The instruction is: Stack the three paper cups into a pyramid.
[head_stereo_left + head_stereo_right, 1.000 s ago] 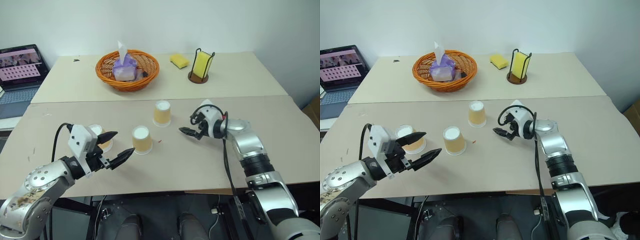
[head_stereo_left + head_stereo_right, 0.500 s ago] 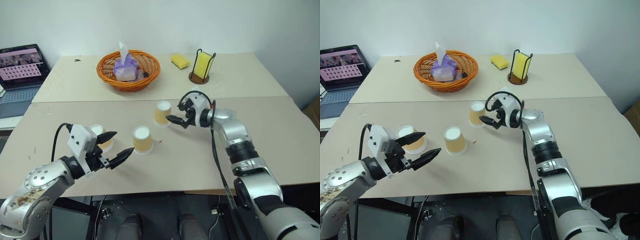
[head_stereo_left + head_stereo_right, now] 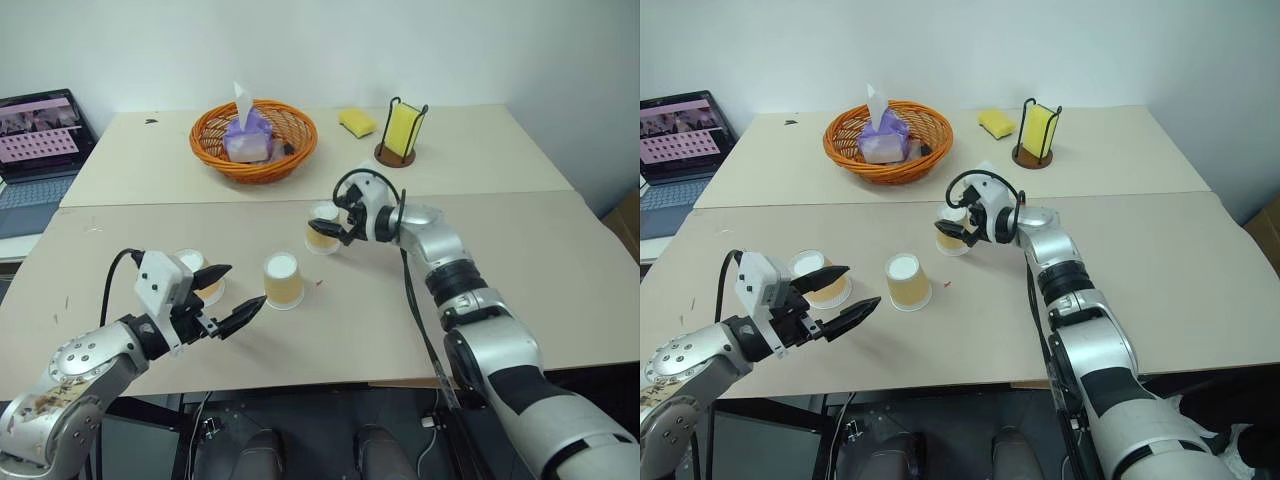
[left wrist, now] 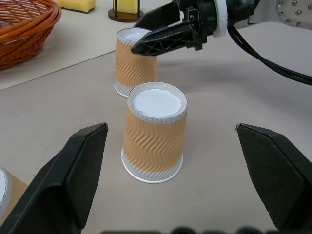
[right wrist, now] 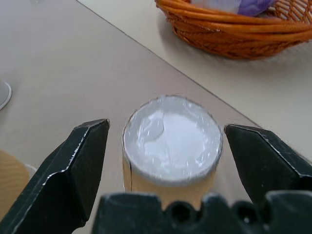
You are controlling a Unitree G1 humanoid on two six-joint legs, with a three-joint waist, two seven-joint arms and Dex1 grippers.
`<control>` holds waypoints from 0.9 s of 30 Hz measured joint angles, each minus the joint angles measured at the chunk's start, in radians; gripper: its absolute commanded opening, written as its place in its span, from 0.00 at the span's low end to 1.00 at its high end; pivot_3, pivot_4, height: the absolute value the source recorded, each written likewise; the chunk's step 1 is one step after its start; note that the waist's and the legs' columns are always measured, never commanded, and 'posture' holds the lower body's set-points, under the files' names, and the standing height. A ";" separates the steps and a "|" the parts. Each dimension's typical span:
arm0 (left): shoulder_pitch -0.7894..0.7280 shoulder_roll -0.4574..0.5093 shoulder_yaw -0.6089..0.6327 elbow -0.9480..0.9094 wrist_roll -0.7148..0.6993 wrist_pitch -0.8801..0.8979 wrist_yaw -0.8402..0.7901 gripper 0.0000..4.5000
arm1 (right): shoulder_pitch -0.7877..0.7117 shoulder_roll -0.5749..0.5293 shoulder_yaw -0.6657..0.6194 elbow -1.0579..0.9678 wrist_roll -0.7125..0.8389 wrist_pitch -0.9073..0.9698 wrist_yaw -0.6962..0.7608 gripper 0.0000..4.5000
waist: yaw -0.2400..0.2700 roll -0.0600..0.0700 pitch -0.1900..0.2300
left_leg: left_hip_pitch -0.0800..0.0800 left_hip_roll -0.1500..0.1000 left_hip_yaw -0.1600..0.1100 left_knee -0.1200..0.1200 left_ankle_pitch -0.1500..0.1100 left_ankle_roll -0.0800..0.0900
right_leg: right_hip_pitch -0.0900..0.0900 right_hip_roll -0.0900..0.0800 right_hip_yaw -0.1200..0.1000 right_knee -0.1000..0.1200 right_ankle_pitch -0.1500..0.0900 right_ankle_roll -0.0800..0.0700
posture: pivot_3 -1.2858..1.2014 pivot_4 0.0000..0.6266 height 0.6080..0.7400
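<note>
Right gripper (image 3: 334, 227) now astride far cup (image 3: 322, 229)

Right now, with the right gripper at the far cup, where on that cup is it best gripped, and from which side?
Probably across the ribbed tan wall of the far cup, just under its white top. It stands upside down, wide rim on the table, so the upper end is narrowest. The right gripper already straddles it, open, a finger either side; closing from this level approach looks sound.

Three cups stood apart on near table (image 3: 560, 260): left cup (image 3: 197, 275), middle cup (image 3: 283, 279), far cup (image 3: 322, 229) at middle cup's one o'clock. Basket (image 3: 254, 140) sat beyond, twelve o'clock.
</note>
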 measured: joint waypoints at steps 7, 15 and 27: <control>0.001 0.000 0.000 -0.001 -0.001 0.000 0.000 1.00 | -0.043 0.017 -0.023 0.111 -0.001 -0.040 -0.010 0.98 | 0.000 0.000 0.000 | 0.000 0.000 0.000 0.000 0.000 0.000 | 0.000 0.000 0.000 0.000 0.000 0.000 | 0.52 0.24 1.00; 0.005 0.000 0.003 -0.001 -0.001 0.000 0.000 1.00 | -0.053 0.018 -0.029 0.138 -0.002 -0.058 -0.005 0.83 | -0.001 0.000 0.000 | 0.000 0.000 0.000 0.000 0.000 0.000 | 0.000 0.000 0.000 0.000 0.000 0.000 | 0.52 0.24 1.00; 0.001 0.005 0.013 0.000 0.000 0.000 0.000 1.00 | -0.068 0.018 -0.044 0.140 0.002 -0.062 0.011 0.57 | -0.001 0.000 0.000 | 0.000 0.000 0.000 -0.001 0.000 0.000 | 0.000 0.000 0.000 0.000 0.000 0.000 | 0.52 0.24 1.00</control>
